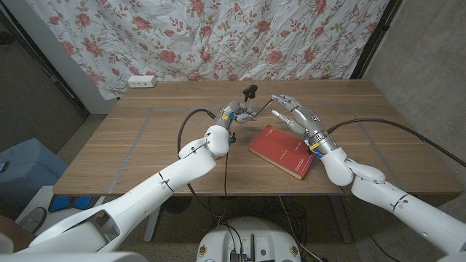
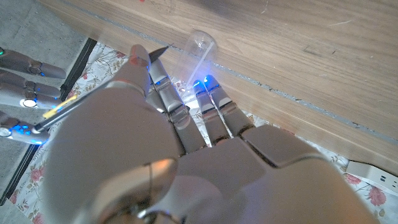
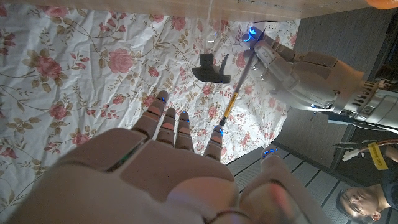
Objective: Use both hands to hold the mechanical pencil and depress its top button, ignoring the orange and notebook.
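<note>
My left hand (image 1: 233, 113) holds the mechanical pencil (image 1: 259, 111) above the table's middle, at the back, its slim dark shaft with a yellow band pointing toward my right hand (image 1: 293, 110). In the right wrist view the pencil (image 3: 231, 99) runs from the left hand (image 3: 280, 62) down to one of my right hand's fingertips (image 3: 217, 133), which meets its end. The right hand's (image 3: 174, 155) other fingers are spread, with nothing held. In the left wrist view the shaft (image 2: 65, 109) reaches the right hand's fingers (image 2: 22, 99). The red notebook (image 1: 282, 151) lies under the right forearm.
A small black piece on a clear stem (image 1: 250, 91) stands just behind the hands. A white power strip (image 1: 142, 81) lies at the table's back left. A sliver of the orange (image 3: 388, 2) shows in the right wrist view, and a person (image 3: 356, 202) is at that picture's corner.
</note>
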You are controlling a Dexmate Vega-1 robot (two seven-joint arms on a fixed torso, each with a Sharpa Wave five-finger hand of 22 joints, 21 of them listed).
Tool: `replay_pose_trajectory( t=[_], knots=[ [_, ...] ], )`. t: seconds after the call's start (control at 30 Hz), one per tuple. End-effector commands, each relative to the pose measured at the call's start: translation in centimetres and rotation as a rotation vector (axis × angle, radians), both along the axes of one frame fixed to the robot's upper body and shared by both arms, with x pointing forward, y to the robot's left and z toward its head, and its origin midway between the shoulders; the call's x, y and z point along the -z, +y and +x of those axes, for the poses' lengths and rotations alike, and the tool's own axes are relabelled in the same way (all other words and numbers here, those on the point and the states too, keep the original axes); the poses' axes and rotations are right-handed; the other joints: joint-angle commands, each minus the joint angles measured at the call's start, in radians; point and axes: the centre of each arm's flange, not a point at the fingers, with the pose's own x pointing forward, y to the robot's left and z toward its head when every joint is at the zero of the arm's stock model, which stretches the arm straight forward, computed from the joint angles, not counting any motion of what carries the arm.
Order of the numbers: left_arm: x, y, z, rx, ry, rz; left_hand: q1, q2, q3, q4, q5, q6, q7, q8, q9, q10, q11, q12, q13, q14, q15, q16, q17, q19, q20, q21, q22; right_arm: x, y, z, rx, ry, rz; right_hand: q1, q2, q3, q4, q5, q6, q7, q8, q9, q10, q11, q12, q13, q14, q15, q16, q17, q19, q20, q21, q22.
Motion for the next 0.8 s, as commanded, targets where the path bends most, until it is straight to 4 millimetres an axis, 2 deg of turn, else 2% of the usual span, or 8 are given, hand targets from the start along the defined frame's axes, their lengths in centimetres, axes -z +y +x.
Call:
replay_pose_trajectory(
  t=[0.03,0.8],
  knots=[
    [0.14,0.08,0.03,0.0,0.0,0.001,0.004,0.01,0.002,0.003,0.007,0.003,0.002,0.004,0.001,0.007,-0.002,0.004,0.002,0.007,-0.159,-0.002,-0.001,-0.003,-0.107,0.006,0.004,-0.32,-0.34,-0.08,-0.017,0.002,0.027,-0.008,0.005,0.004,0.005,0.007,0.01,0.002,0.006,0.004,0.004,-0.005,0.0,0.002,0.0,-0.004,0.005,0.003,0.003,-0.002,0.003,0.002],
    [-0.13,0.41,-0.04,0.007,0.0,0.037,0.004,0.009,0.002,0.003,0.007,0.0,0.0,0.003,0.001,0.001,-0.002,0.003,0.002,0.006,-0.157,-0.003,-0.001,-0.007,-0.108,0.005,0.004,-0.76,-0.78,-0.39,-0.036,-0.003,0.056,-0.004,0.003,0.008,0.005,0.008,0.013,0.002,0.005,0.004,0.008,-0.012,0.001,0.002,0.01,-0.01,0.008,0.003,0.015,-0.004,0.005,0.002]
  ],
)
